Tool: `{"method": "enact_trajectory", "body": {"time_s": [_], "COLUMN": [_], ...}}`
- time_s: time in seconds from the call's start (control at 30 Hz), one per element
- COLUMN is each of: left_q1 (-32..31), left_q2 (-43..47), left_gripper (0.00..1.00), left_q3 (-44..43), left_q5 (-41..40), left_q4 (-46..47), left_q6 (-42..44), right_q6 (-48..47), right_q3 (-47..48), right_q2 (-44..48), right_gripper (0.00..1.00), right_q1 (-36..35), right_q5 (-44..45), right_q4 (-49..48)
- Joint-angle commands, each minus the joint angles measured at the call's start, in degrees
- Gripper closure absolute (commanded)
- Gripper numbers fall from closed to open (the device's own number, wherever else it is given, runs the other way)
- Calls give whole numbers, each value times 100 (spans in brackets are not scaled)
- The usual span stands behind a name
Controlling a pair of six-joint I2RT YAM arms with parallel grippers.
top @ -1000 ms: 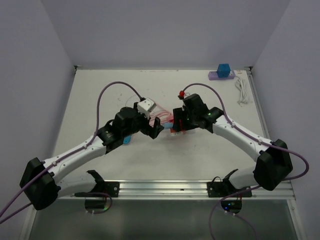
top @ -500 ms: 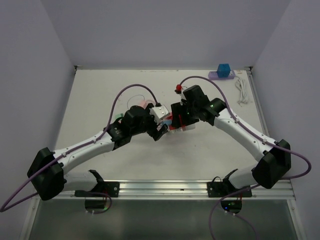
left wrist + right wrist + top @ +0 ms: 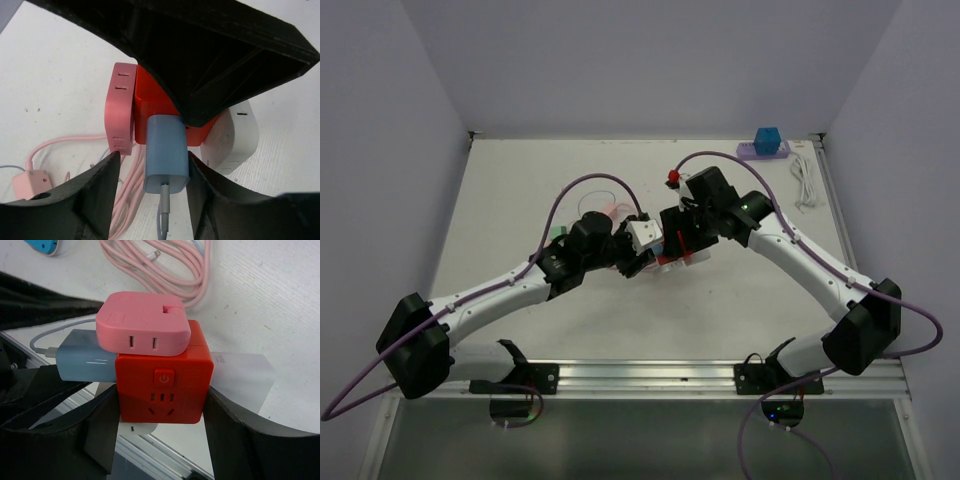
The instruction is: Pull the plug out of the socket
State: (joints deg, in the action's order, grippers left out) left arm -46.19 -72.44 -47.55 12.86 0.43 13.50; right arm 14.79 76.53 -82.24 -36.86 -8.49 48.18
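A red cube socket point(image 3: 162, 377) hangs above the table, and my right gripper point(image 3: 162, 407) is shut on its two sides. A pink plug point(image 3: 142, 325), a light blue plug point(image 3: 166, 155) and a white plug point(image 3: 235, 135) sit in its faces. My left gripper point(image 3: 153, 159) is open and straddles the blue plug, which has a grey cable at its tail. Its right finger touches the plug's side; the left finger point(image 3: 100, 185) stands a small gap away. In the top view both grippers meet at the socket point(image 3: 670, 256) near the table's middle.
A coil of pink cable point(image 3: 160, 265) lies on the table under the socket. At the back right are a purple power strip with a blue cube point(image 3: 765, 145) and a white cord point(image 3: 805, 182). A small green item point(image 3: 557, 232) lies just behind my left arm's wrist.
My left arm has swung right up to the socket, and its jaws have narrowed around the blue plug. The right gripper, still holding the socket, shifted slightly toward the back.
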Motion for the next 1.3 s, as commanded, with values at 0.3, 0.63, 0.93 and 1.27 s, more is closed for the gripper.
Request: {"method": "enact_trajectory", "body": {"time_s": [0.3,0.63,0.93,1.27], "left_q1": [-109,-215,-294,-276], "left_q2": [204,784,1347,1453], "left_gripper": [88,100,100,100], "left_q3": [123,510,844,1230], "left_q5": [454,445,533,-528], "left_q4": [247,107,-411,112], "left_q6": [118,83,-57,-592], "right_q6": [-108,-221,-380,-239], "right_q3": [231,-77,-165,-191], "right_q2": [67,-310,-504,-276], "right_gripper": [100,100,100,100], "right_q1": [-23,380,917,1041], "right_q5": [119,471,1016,876], "right_q4": [-99,129,297,51]}}
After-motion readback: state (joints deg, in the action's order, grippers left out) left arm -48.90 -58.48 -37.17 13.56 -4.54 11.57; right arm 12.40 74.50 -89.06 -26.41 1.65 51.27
